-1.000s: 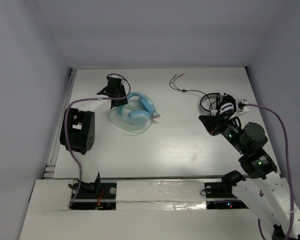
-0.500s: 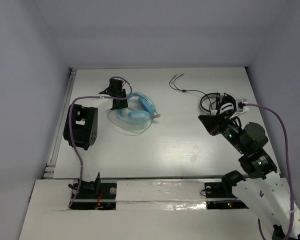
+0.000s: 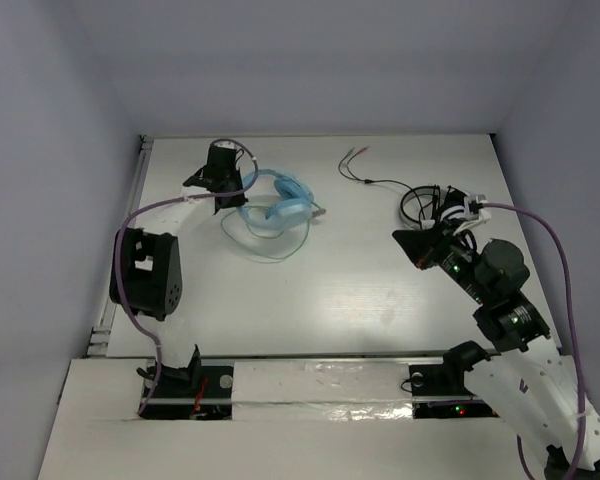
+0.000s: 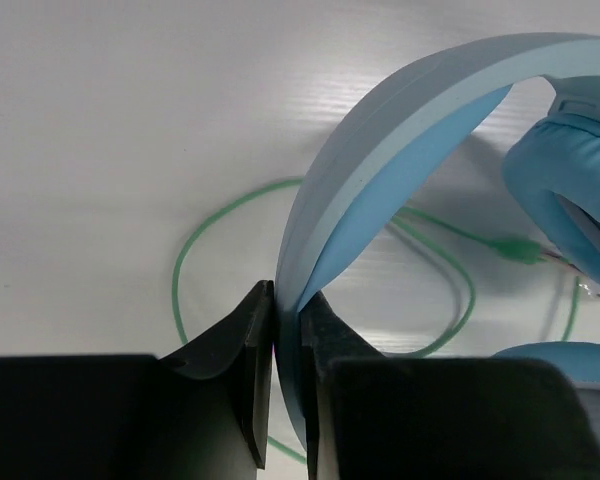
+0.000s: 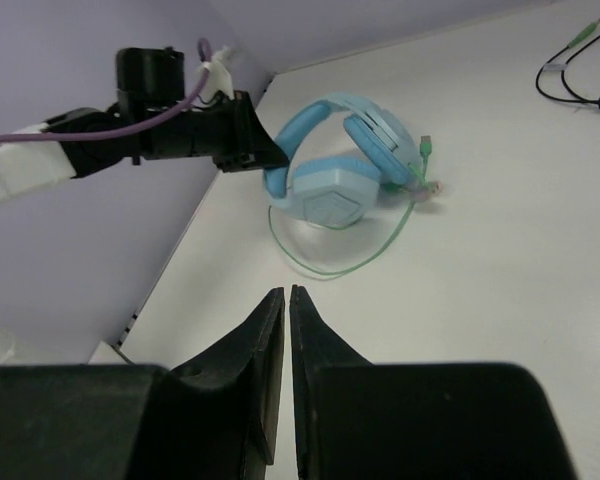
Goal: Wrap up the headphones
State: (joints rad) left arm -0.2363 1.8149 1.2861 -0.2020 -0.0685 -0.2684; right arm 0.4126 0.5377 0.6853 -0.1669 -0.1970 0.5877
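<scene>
Top external view puts the left gripper (image 3: 238, 183) at the far left of the table (image 3: 380, 300). Its jaws are clamped on the headband edge of the headphones (image 3: 280, 205), which lie just right of it with the green cable (image 3: 270, 248) looped loosely around the earcups. That pinch is thin, so the band could pivot or slip out under a pull. The cable may be trapped under an earcup, which is hard to tell from above, and it would then snag during winding. Further right, the right gripper (image 3: 412, 243), fingers pressed together on nothing, hangs near the black-and-white headphones (image 3: 430, 205), well apart from the work.
</scene>
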